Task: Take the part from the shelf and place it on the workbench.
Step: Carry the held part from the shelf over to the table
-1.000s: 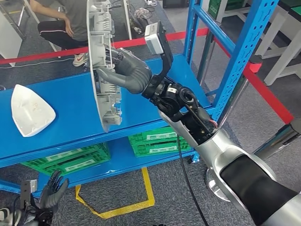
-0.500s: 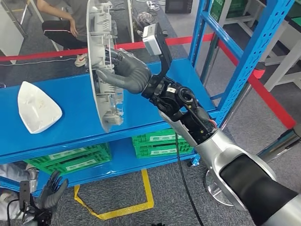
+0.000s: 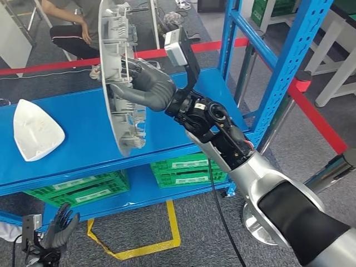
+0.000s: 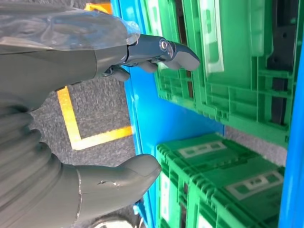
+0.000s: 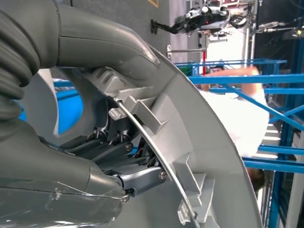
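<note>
My right hand (image 3: 147, 86) grips a large grey moulded plastic part (image 3: 119, 119), held on edge above the blue shelf (image 3: 84, 139). The right wrist view shows the thumb and fingers (image 5: 107, 45) wrapped around the ribbed inside of that grey part (image 5: 201, 156). My left hand (image 3: 59, 228) hangs low at the bottom left, fingers apart and holding nothing. Seen from the left wrist, the left hand (image 4: 118, 109) is spread in front of green crates.
A white triangular part (image 3: 35, 130) lies on the shelf at the left. Green crates (image 3: 184, 167) sit on the lower shelf level. Blue uprights (image 3: 290, 61) stand at the right, red tape (image 3: 319, 117) and yellow floor marking (image 3: 168, 245) nearby. A person (image 3: 75, 25) sits behind the shelf.
My right hand has shifted the grey part slightly to the left. The picture as a whole has swayed a little. The left hand stays low.
</note>
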